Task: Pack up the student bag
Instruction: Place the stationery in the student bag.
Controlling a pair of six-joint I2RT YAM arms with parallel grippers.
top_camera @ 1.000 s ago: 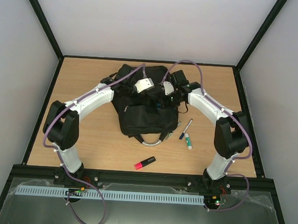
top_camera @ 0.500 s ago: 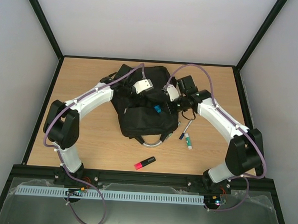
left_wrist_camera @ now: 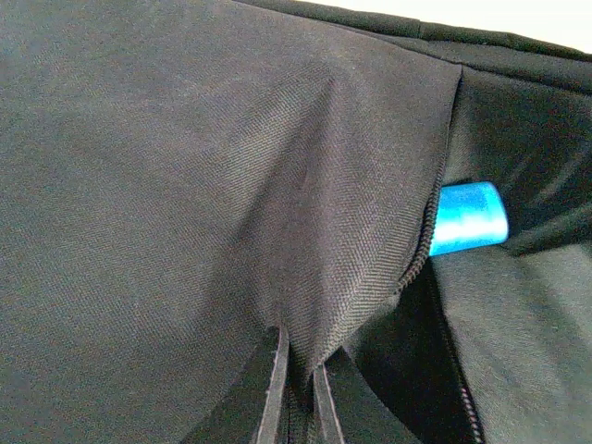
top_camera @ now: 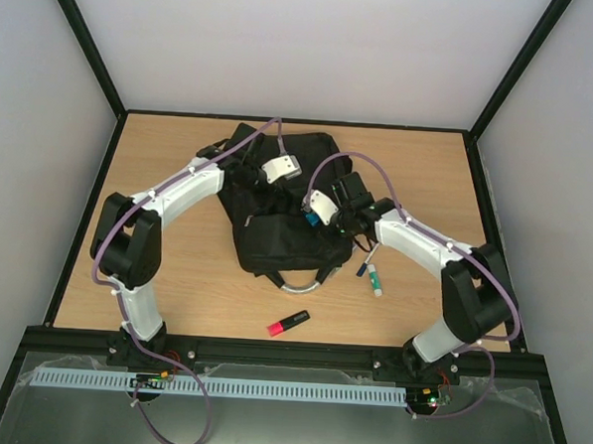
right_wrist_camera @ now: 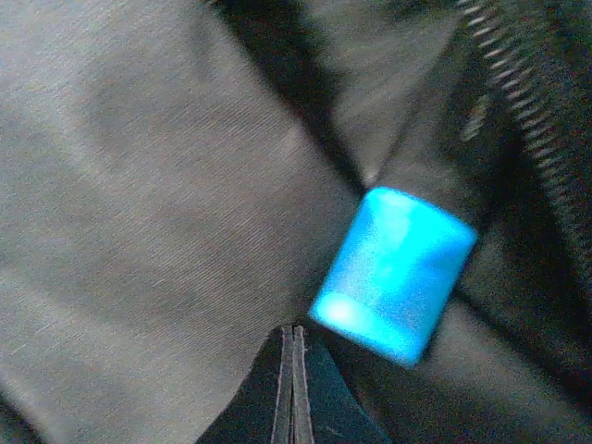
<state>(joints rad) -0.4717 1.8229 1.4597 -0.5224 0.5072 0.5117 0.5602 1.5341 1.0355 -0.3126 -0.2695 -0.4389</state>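
The student bag (top_camera: 276,231), a black backpack, lies mid-table with its grey handle (top_camera: 298,280) toward the arms. My left gripper (left_wrist_camera: 298,370) is shut on a fold of the bag's fabric beside an open zip, holding it up. A bright blue cap (left_wrist_camera: 469,217) of some item pokes out of that zip opening. In the right wrist view the same blue cap (right_wrist_camera: 393,273) sits just right of my right gripper (right_wrist_camera: 293,338), which is shut with nothing between its fingers. From above, the blue cap (top_camera: 307,221) shows under the right wrist.
A red and black highlighter (top_camera: 288,323) lies on the wooden table (top_camera: 174,285) in front of the bag. A blue-tipped pen (top_camera: 368,260) and a green-capped marker (top_camera: 374,279) lie right of the bag, beside the right forearm.
My right gripper has closed and moved down-left over the bag, close to the blue cap. The left gripper still holds the fabric.
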